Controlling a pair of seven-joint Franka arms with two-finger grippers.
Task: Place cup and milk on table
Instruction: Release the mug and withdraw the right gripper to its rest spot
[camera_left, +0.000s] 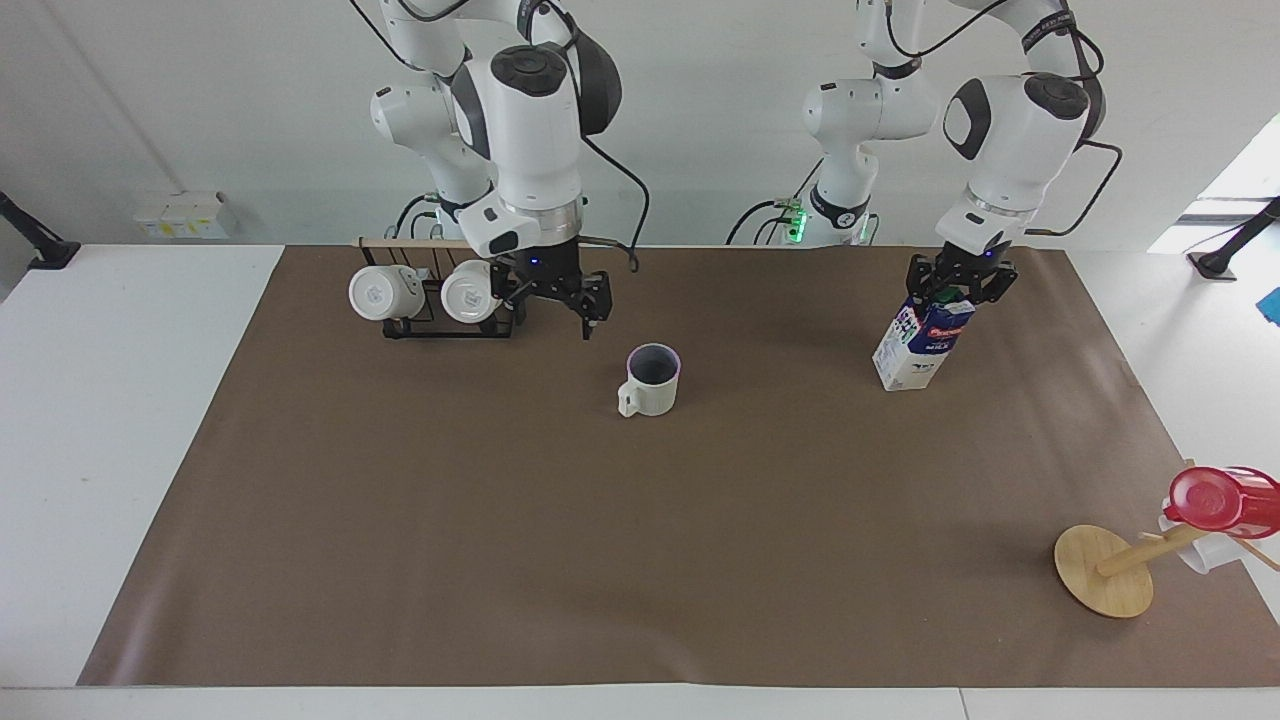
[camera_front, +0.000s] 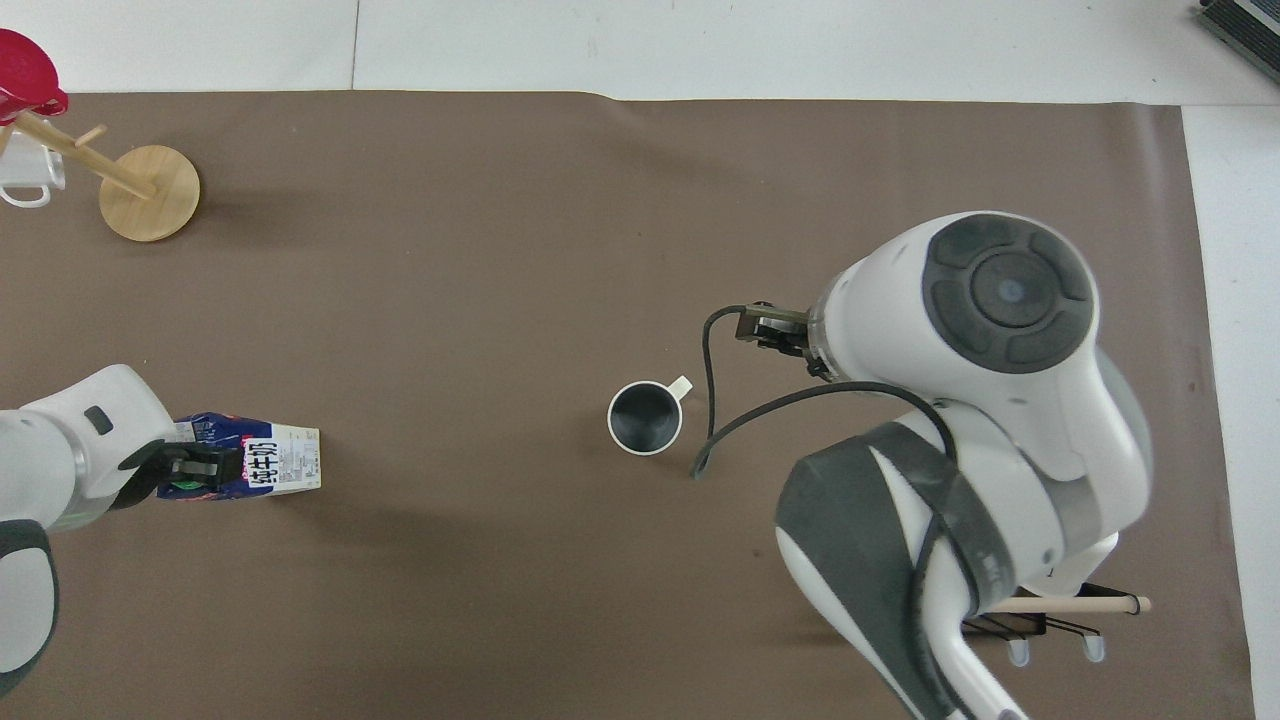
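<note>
The cup (camera_left: 650, 381), cream-white with a dark inside, stands upright on the brown paper of the table (camera_left: 560, 560), near the middle; it also shows in the overhead view (camera_front: 645, 418). My right gripper (camera_left: 555, 310) is open and empty, raised between the cup and the black wire rack. The arm partly hides it in the overhead view. The milk (camera_left: 920, 345) stands on the paper toward the left arm's end; it also shows in the overhead view (camera_front: 265, 468). My left gripper (camera_left: 958, 283) is at the carton's top, around its gable and green cap.
A black wire rack (camera_left: 440, 318) with two white mugs stands close to the right arm's base. A wooden mug tree (camera_left: 1103, 570) with a red cup (camera_left: 1220, 498) stands at the left arm's end, farthest from the robots.
</note>
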